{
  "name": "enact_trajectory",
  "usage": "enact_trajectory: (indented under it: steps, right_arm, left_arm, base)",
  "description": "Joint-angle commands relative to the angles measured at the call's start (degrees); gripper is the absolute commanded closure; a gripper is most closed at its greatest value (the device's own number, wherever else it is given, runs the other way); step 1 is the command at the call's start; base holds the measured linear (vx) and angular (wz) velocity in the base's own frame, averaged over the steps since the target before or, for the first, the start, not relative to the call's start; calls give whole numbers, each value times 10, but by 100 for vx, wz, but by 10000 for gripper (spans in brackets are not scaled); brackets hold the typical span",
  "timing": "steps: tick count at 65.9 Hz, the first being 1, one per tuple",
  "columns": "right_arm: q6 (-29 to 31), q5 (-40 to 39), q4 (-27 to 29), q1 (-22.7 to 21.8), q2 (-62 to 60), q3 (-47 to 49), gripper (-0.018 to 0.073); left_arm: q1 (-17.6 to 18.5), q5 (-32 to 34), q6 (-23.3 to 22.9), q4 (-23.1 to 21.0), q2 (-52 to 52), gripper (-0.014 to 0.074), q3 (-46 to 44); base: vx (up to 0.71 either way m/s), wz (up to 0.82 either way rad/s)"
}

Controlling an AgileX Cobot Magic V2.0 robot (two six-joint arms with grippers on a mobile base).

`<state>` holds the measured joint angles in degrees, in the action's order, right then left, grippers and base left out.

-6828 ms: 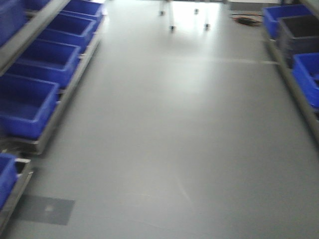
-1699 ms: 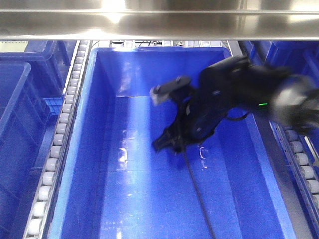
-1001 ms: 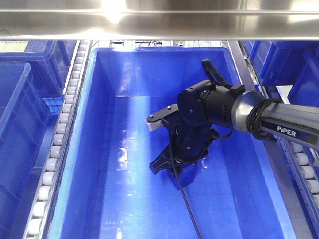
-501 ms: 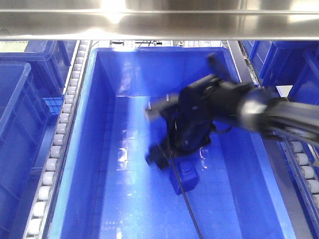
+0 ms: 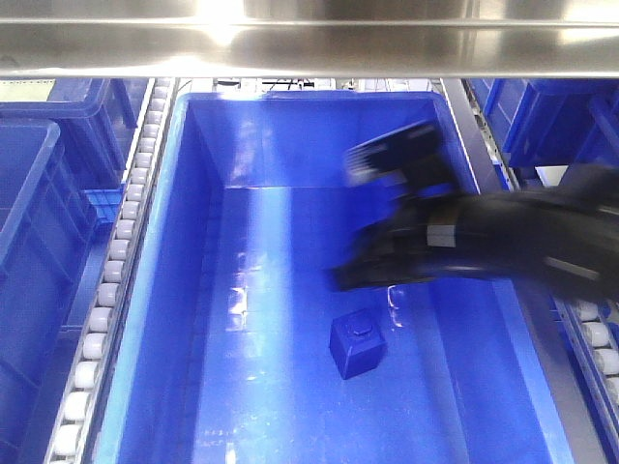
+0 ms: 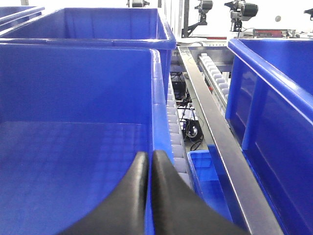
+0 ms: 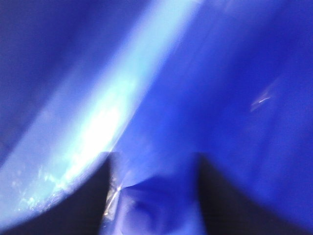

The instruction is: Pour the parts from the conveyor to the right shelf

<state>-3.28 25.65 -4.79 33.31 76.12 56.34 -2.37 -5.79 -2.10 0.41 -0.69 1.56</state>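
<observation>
Blue part [image 5: 357, 346] sits alone on the floor of the big blue bin [image 5: 184, 290] on the roller shelf [image 5: 121, 261]. Right gripper [image 7: 152, 171] blurred above it – fingers spread, nothing between them. Left gripper [image 6: 148, 161] pinched closed, empty, over a neighbouring bin [image 6: 73, 98].

The part [image 5: 358, 347] sits on the floor of the middle bin [image 5: 184, 290], which lies on the shelf [image 5: 121, 251] between roller lanes. The right gripper [image 5: 372, 271] hovers just behind the part, apart from it. More bins flank both sides.

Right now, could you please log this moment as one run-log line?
phase: retreat | part: on bin floor | right gripper: open | left gripper: shut
</observation>
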Motion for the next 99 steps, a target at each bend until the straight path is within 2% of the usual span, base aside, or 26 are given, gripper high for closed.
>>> enact_trajectory:
  steps: [1,13,36,50,69,87,99]
  right_arm:
    - [-2,-44,-30,-6,-67,-7,575]
    - [-30,-63,-30,-54,-161,-60,566]
    - [-19,-104,-33,-185,-381,-218,565]
    - [-9,-145,-15,-236,-492,-316,564]
    - [-9,-83,33,-244,-539,-345,564]
    - [-9,-58,34,-244,-538,-345,564]
    - [-9,-69,44,-244,-540,-345,564]
  left_arm:
    - [3,45,-5,-4,-6,603,-11]
    - [3,45,-5,-4,-6,603,-11]
    - [3,45,-5,-4,-6,603,-11]
    - [3,45,-5,-4,-6,603,-11]
    - [3,45,-5,-4,-6,603,-11]
    - [3,45,-5,-4,-6,603,-11]
    - [3,45,-5,-4,-6,603,-11]
  base:
    - [0,0]
    - [0,0]
    - [0,0]
    - [0,0]
    - [0,0]
    - [0,0]
    - [0,0]
